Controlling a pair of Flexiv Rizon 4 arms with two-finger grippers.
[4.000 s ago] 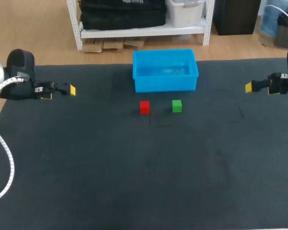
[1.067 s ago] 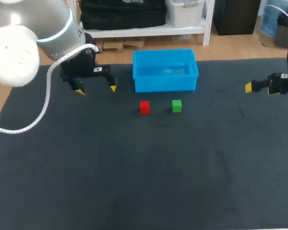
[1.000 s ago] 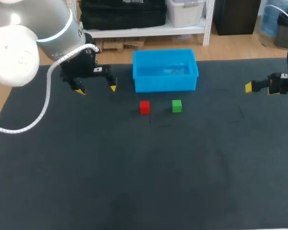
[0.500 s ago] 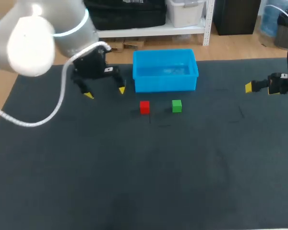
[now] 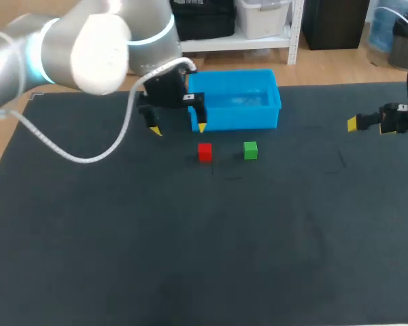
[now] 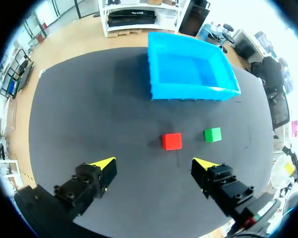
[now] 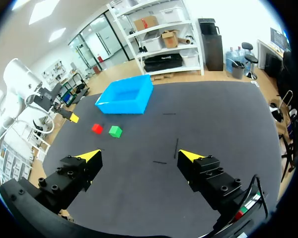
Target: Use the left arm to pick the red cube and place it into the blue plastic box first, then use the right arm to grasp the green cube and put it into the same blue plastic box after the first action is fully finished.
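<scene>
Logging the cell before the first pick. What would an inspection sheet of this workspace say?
Surface: dark mat, flat.
Job's things: red cube and green cube side by side, apart, on the mat; blue box behind them, nothing seen inside.
Clutter: nothing seen.
Grippers: left gripper open, near the box's front left corner; right gripper open at the table's right edge.
Cables: white cable hangs from the left arm.
Surroundings: nothing seen reaching over the table.
</scene>
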